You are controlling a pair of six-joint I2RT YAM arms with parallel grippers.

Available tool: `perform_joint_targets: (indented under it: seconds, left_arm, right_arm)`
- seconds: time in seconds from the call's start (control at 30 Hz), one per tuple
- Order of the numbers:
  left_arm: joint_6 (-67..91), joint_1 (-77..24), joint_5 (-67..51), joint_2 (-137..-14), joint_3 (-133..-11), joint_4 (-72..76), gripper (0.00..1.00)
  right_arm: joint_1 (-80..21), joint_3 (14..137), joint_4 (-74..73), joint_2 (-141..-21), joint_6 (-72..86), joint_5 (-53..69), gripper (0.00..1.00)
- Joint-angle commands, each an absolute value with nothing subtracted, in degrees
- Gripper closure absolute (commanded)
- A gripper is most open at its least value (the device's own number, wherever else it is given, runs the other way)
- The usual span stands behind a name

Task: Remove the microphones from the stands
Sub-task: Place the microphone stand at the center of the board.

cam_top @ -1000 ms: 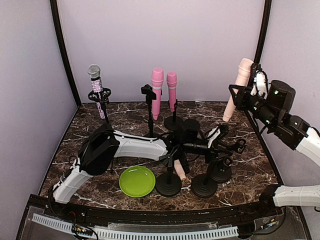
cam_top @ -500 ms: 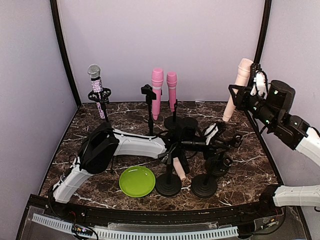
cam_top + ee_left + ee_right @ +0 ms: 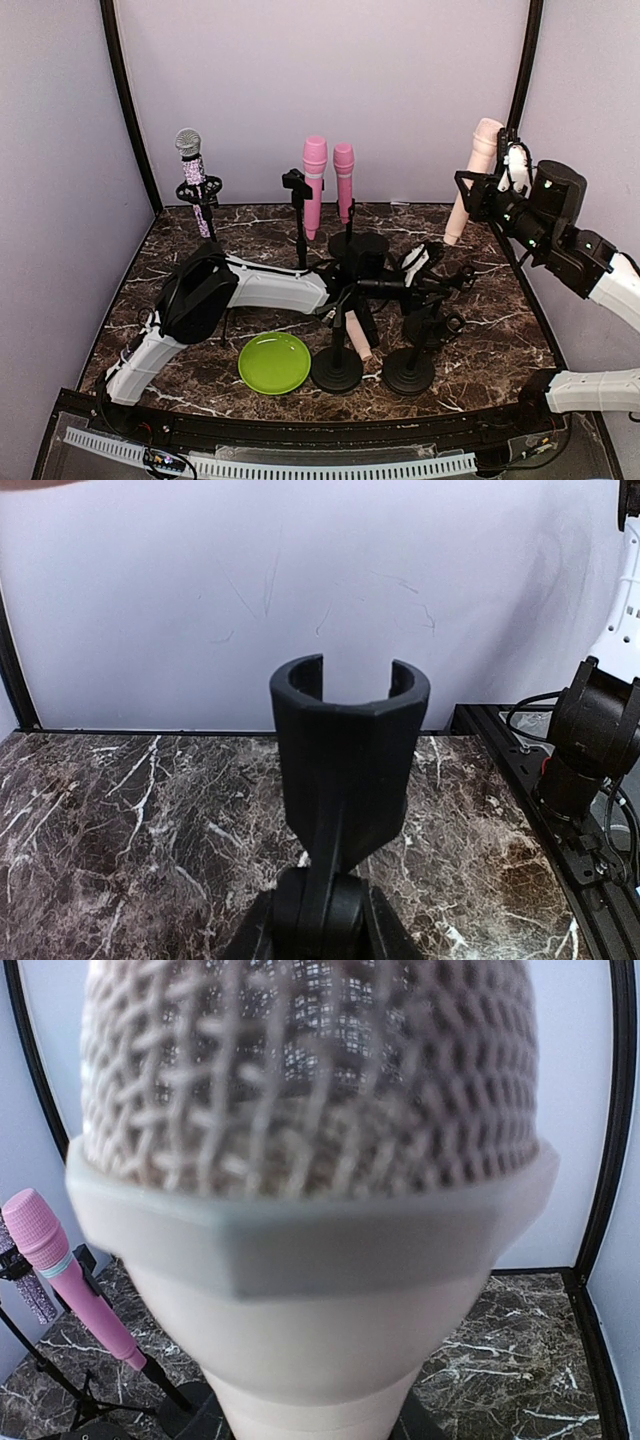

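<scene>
My right hand (image 3: 468,190) was clamped on the pale beige mesh-headed microphone (image 3: 484,145), held high at upper right, clear of the brown marble tabletop (image 3: 250,235). My left hand (image 3: 320,920) pinched the black stand (image 3: 348,740) below its empty clip.

1 high overview, 2 wrist close-ups

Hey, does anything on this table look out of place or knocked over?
One thing: a peach microphone sits low among the stand bases, right of the green plate, not up in a holder like the pink microphones. Whether it lies flat is unclear. The lifted microphone is in the right arm's fingers.
</scene>
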State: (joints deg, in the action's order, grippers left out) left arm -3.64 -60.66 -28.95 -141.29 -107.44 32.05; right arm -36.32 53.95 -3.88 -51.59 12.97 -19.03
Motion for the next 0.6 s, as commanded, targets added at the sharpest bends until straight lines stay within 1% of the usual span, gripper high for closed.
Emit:
perform_joint_targets:
  seconds: [0.0,0.03,0.07,0.1,0.17,0.33,0.47,0.57]
  left_arm:
    - [-3.88,-60.84,-30.26,-138.85,-107.52,36.59,0.91]
    - [-3.87,-60.83,-30.37,-138.82,-107.45,36.39,0.84]
    - [-3.78,-60.82,-30.36,-138.63,-107.34,36.35,0.8]
    - [-3.78,-60.82,-30.3,-138.53,-107.32,36.31,0.72]
    - [-3.97,-60.82,-29.9,-138.13,-107.32,36.23,0.64]
    - [-5.32,-60.78,-27.63,-135.54,-106.21,36.02,0.5]
    - [-5.25,-60.27,-25.62,-131.15,-100.61,39.24,0.38]
    - [-3.96,-59.52,-23.61,-125.56,-96.34,41.83,0.35]
  right_arm:
    - [-36.21,54.23,-0.26,-51.68,13.6,-18.22,1.0]
    - [-36.21,54.27,-0.26,-51.76,13.7,-18.17,1.0]
    - [-36.21,54.29,-0.26,-51.7,13.75,-18.13,1.0]
    - [-36.21,54.17,-0.26,-51.83,13.79,-18.11,1.0]
    - [-36.21,54.2,-0.26,-52.01,13.9,-18.02,1.0]
    - [-36.21,54.3,-0.26,-52.03,13.98,-18.0,1.0]
    - [-36.25,54.51,-0.33,-51.81,13.91,-18.14,1.0]
    - [-36.21,55.19,-1.18,-52.19,13.57,-17.83,1.0]
